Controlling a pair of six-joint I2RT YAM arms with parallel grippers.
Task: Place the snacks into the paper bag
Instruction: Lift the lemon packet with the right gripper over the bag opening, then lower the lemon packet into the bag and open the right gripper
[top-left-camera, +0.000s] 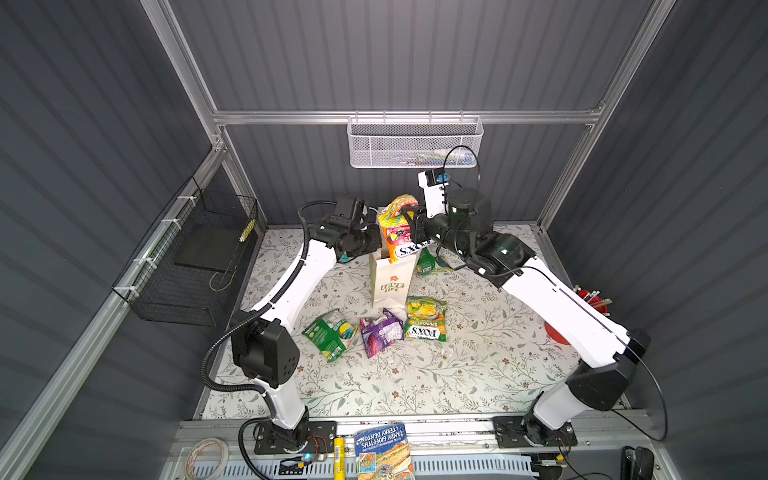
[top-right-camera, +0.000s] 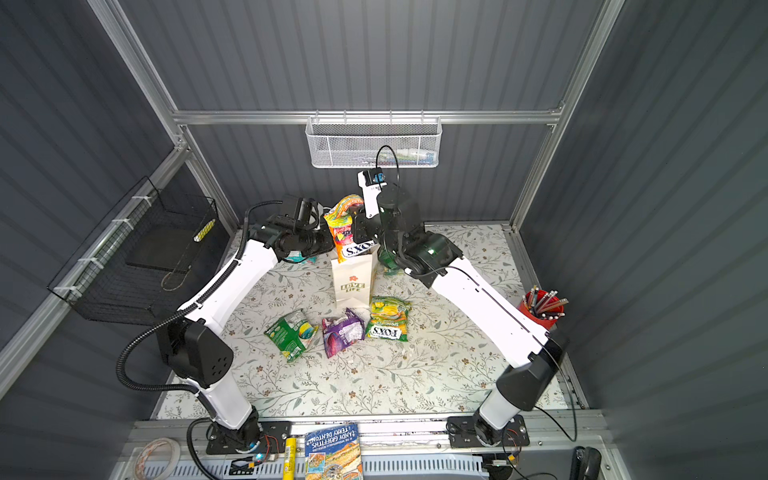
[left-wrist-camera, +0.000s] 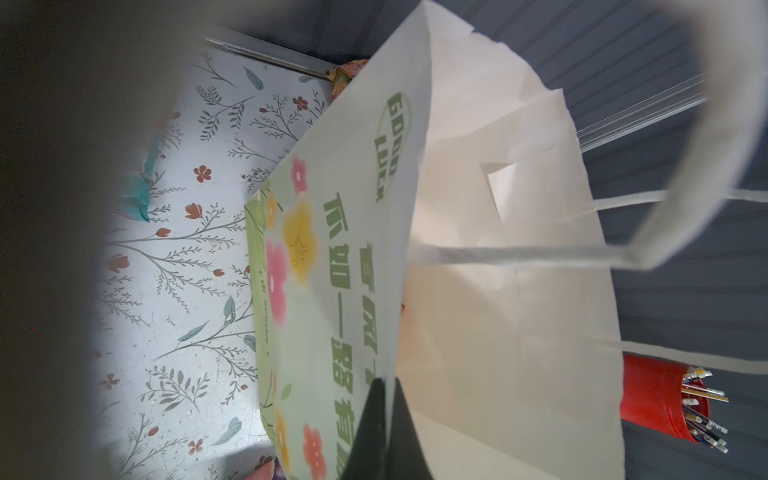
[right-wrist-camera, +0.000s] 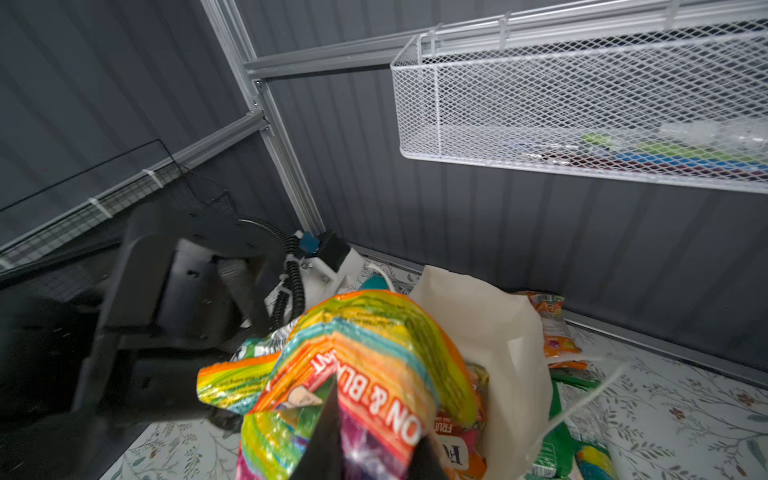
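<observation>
Paper bag (top-left-camera: 390, 286) upright on counter (top-left-camera: 478, 374) in both top views, orange FOX'S packet (top-left-camera: 397, 237) held just above its mouth (purple packet (top-left-camera: 380, 332) lies in front). Left wrist: left tool (left-wrist-camera: 386, 388) pinched together on the bag's rim. Right wrist: right tool (right-wrist-camera: 374, 449) clamped on the orange packet.

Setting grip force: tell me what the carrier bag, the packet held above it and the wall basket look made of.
Paper bag: matte white paper, apparently; it holds sharp creases and folds.
Orange packet: thin glossy plastic film, crinkled, with bright glints.
White basket: likely painted metal mesh, judging by its rigid diamond lattice and wire rim.
</observation>
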